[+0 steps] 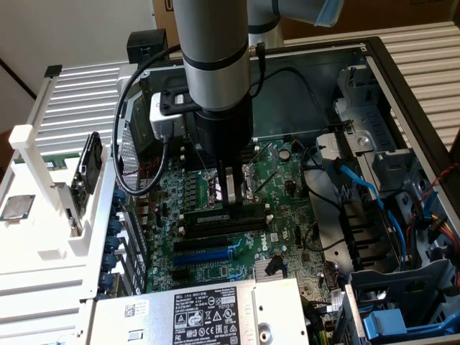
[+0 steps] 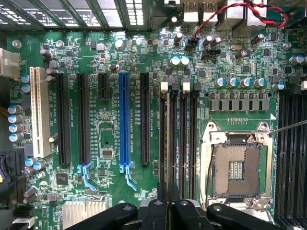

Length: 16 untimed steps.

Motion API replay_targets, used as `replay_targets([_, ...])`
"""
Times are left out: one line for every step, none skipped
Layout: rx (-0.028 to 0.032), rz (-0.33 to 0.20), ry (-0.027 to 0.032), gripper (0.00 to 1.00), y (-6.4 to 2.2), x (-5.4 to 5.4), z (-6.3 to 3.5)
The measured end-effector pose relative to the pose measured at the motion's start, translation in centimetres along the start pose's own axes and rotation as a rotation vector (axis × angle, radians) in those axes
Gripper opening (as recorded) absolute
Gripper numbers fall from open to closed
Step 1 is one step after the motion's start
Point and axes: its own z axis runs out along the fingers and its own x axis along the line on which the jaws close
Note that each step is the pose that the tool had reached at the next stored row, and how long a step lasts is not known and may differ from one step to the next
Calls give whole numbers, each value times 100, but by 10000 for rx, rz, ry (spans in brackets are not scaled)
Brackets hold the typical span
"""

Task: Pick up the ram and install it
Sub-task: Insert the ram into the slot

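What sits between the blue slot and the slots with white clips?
One long black slot, beside the blue slot; the wrist view shows it.

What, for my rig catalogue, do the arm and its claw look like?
The arm is a thick grey cylinder with a black band and a pale blue joint cap. Its wrist is black, with a white box and a looping black cable. The claw has two slim black fingers.

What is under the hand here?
Black memory slots with white end clips, beside the bare processor socket. The hand pinches the ram edge-on over them and covers the slots' near ends.
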Motion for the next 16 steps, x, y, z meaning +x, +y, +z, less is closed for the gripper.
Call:
replay_targets([0, 0, 2, 12, 1, 0, 2])
replay_targets([0, 0, 4, 12, 3, 0, 4])
replay_targets([0, -1, 6, 12, 4, 0, 5])
replay_targets([0, -2, 10, 12, 5, 1, 7])
replay_targets([0, -1, 17, 12, 5, 1, 8])
replay_targets([0, -1, 17, 12, 5, 0, 8])
replay_targets([1, -2, 17, 12, 5, 1, 9])
replay_targets([0, -1, 20, 12, 5, 1, 8])
replay_targets([0, -2, 26, 12, 5, 1, 9])
replay_targets([2, -2, 33, 12, 4, 1, 9])
replay_targets([2, -3, 40, 12, 4, 1, 9])
replay_targets([1, -3, 44, 12, 3, 1, 9])
replay_targets([1, -2, 49, 12, 2, 1, 9])
replay_targets([2, -2, 56, 12, 2, 1, 9])
replay_targets([2, -4, 64, 12, 0, 0, 9])
replay_targets([3, -4, 75, 12, -1, 1, 10])
